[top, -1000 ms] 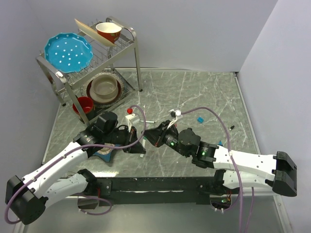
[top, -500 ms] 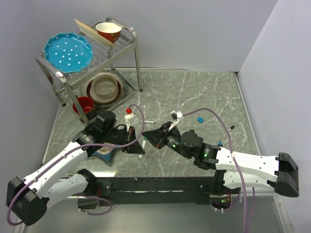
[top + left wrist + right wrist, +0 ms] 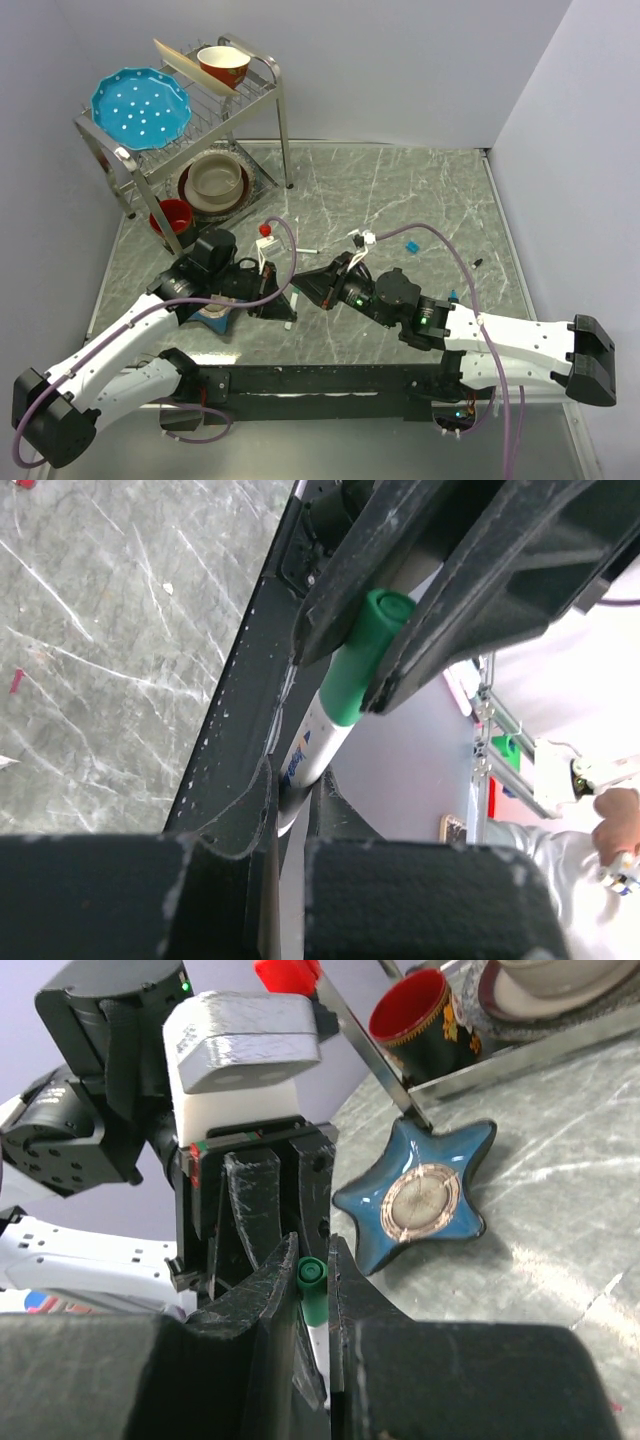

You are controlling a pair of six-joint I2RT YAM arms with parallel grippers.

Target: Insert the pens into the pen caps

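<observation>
Green cap (image 3: 365, 655) covers the tip of the white pen (image 3: 312, 748), whose long axis runs 7-to-1 o'clock in the left wrist view, cap toward 1. The left gripper (image 3: 290, 815) pinches the barrel and the right gripper (image 3: 312, 1255) clamps the cap, over the table (image 3: 420, 200) toward 6 o'clock.

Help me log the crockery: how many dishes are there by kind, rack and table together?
Plates: 4 (blue plate, cream plate, beige plate, dark plate)
Bowls: 2 (red bowl, grey bowl)
Cups: 1 (red cup)
Star dishes: 1 (star dish)
Total: 8
</observation>
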